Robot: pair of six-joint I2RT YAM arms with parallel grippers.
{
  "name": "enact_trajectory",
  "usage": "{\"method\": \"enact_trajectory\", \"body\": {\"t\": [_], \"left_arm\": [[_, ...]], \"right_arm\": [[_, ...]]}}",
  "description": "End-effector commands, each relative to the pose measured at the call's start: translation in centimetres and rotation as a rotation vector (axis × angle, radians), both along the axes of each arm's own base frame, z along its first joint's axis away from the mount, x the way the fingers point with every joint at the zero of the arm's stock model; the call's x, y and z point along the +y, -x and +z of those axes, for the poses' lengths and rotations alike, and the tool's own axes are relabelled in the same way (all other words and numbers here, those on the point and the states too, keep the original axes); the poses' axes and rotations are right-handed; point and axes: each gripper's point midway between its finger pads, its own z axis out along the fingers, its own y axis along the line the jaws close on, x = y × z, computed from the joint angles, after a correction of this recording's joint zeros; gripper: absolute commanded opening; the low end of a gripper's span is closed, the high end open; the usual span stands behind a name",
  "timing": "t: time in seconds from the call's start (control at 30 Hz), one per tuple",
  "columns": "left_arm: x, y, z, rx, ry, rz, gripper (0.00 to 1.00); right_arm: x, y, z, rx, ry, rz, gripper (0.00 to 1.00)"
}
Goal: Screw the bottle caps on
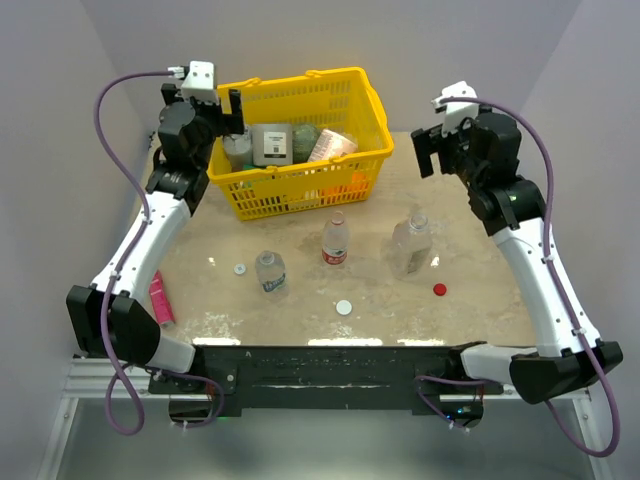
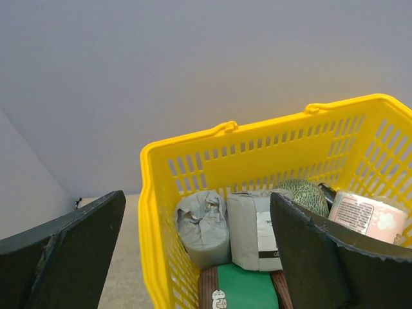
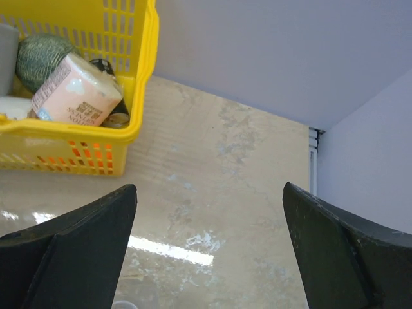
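Three clear bottles stand uncapped mid-table in the top view: a short one with a bluish label (image 1: 270, 272), a slim red-labelled one (image 1: 336, 240) and a larger unlabelled one (image 1: 411, 243). Loose caps lie near them: a white cap (image 1: 240, 268) left of the short bottle, another white cap (image 1: 344, 307) nearer the front, and a red cap (image 1: 440, 290) at the right. My left gripper (image 1: 222, 112) (image 2: 196, 195) hangs open over the basket's left end. My right gripper (image 1: 432, 150) (image 3: 209, 187) hangs open above the far right of the table. Neither holds anything.
A yellow basket (image 1: 300, 195) (image 2: 193, 138) (image 3: 145, 96) full of packets and jars stands at the back centre. A pink tube (image 1: 160, 298) lies by the left arm near the table's left edge. Grey walls close in the left, back and right sides.
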Motion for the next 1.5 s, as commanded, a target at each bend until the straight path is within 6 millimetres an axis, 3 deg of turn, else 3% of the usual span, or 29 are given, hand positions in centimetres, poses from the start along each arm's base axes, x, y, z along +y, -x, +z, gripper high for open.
{"method": "enact_trajectory", "body": {"t": [0.0, 0.03, 0.1, 0.2, 0.3, 0.43, 0.5, 0.63, 0.7, 0.73, 0.8, 0.83, 0.87, 0.9, 0.97, 1.03, 1.1, 1.17, 1.3, 1.47], "left_arm": [[-0.7, -0.2, 0.6, -0.007, -0.018, -0.023, 1.00], [-1.2, -0.2, 0.6, -0.003, -0.028, -0.050, 1.00], [-2.5, 0.1, 0.7, 0.004, -0.050, -0.120, 1.00], [-2.9, 0.2, 0.7, -0.001, -0.051, -0.132, 1.00], [-1.9, 0.5, 1.2, -0.023, -0.043, -0.072, 1.00], [-1.9, 0.9, 1.1, -0.014, -0.081, -0.086, 1.00], [-1.3, 1.1, 0.9, -0.011, -0.064, -0.052, 1.00], [1.9, 1.7, 0.3, 0.032, -0.081, 0.120, 1.00], [2.3, 2.6, 0.0, 0.027, -0.118, 0.125, 1.00], [1.7, 3.6, 1.2, -0.004, -0.155, 0.069, 1.00], [1.1, 4.5, 1.6, -0.009, -0.155, 0.021, 1.00], [0.2, 5.0, 0.5, 0.042, -0.171, -0.037, 1.00], [-0.4, 5.2, 0.8, 0.054, -0.168, -0.070, 1.00], [-0.8, 5.2, 0.3, 0.081, -0.167, -0.094, 1.00], [-2.6, 5.8, -0.6, 0.120, -0.159, -0.206, 1.00], [-5.7, 7.1, -0.6, 0.106, -0.204, -0.391, 0.93], [-7.0, 7.4, -0.7, 0.103, -0.201, -0.454, 0.93], [-7.3, 7.3, -0.7, 0.103, -0.172, -0.460, 0.93], [-7.5, 6.7, -1.2, 0.116, -0.163, -0.462, 0.93], [-8.0, 6.9, -1.8, 0.138, -0.145, -0.488, 0.93]], "right_arm": [[4.0, 3.2, -2.4, 0.070, 0.283, 0.435, 0.99], [4.1, 4.4, -4.1, 0.111, 0.409, 0.542, 0.99], [4.2, 4.6, -4.1, 0.119, 0.352, 0.513, 0.99], [5.2, 4.8, -3.1, 0.080, 0.292, 0.539, 0.99], [5.9, 4.9, -1.7, -0.018, 0.283, 0.566, 0.99], [6.0, 3.3, 0.8, -0.142, 0.274, 0.522, 0.99], [4.9, 1.7, 0.2, -0.143, 0.331, 0.437, 0.99], [1.3, -1.4, -1.3, -0.074, 0.419, 0.181, 0.99], [2.9, -1.4, -2.0, 0.003, 0.386, 0.267, 0.99], [3.9, -1.0, -2.0, 0.036, 0.357, 0.326, 0.99], [7.6, 1.3, -1.3, 0.096, 0.220, 0.526, 0.99], [8.5, 1.5, -1.2, 0.116, 0.170, 0.559, 0.99], [9.2, 2.0, -1.0, 0.132, 0.133, 0.589, 0.99], [9.8, 3.3, -1.2, 0.182, 0.110, 0.643, 0.99], [9.6, 3.8, -3.2, 0.287, 0.112, 0.646, 0.97], [8.3, 5.1, -6.0, 0.426, 0.137, 0.611, 0.90], [7.4, 6.8, -8.1, 0.513, 0.131, 0.596, 0.89], [6.9, 8.0, -8.5, 0.518, 0.124, 0.578, 0.88], [5.6, 9.3, -12.4, 0.631, 0.145, 0.527, 0.82], [4.3, 8.4, -13.9, 0.662, 0.187, 0.458, 0.78]]}}
